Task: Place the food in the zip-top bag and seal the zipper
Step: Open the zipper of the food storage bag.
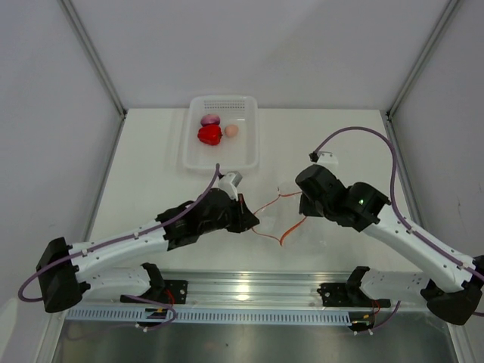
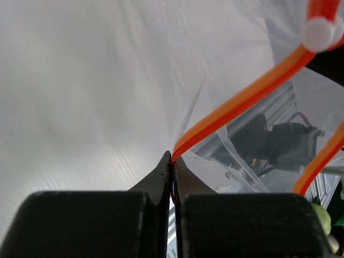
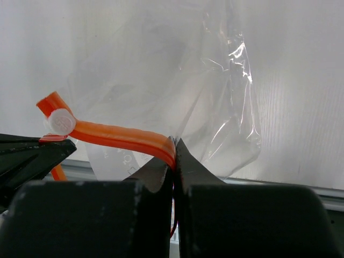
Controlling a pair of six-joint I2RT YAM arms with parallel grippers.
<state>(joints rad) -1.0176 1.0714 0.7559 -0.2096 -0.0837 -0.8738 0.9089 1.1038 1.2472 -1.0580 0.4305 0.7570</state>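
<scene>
White table [image 1: 151,189], both arms reaching in from the near edge. Left arm [image 1: 128,246] and right arm [image 1: 408,231] converge mid-table, wrists angled toward each other.

White rectangular tray [image 1: 219,157] sits beyond the left fingers, well apart from both grippers.

Zip-top bag [image 3: 204,91]: clear, crinkled, strung between the two sets of fingers. The film spreads out beyond the right fingertips in the right wrist view. From above it is nearly invisible against the table.

Zipper [image 2: 242,99]: orange-red strip. One part runs fairly straight from the left fingertips across to the right fingertips; a second part sags in a loop toward the near edge, between the two grippers.

Left gripper [image 2: 172,158]: fingers pressed together, clamped on the strip right at the tips. Right gripper [image 3: 173,155]: likewise pinched on the strip at the tips, with the strip bending away to the side.

Food, all in the tray and far from both grippers: red pepper [image 1: 209,135], the purple-pink piece [image 1: 210,119] just behind it and touching, and the peach ball [image 1: 231,131] just beside the pepper.

White slider tab [image 3: 60,121] sits on the strip near its kinked end, to the side of the right fingers.
</scene>
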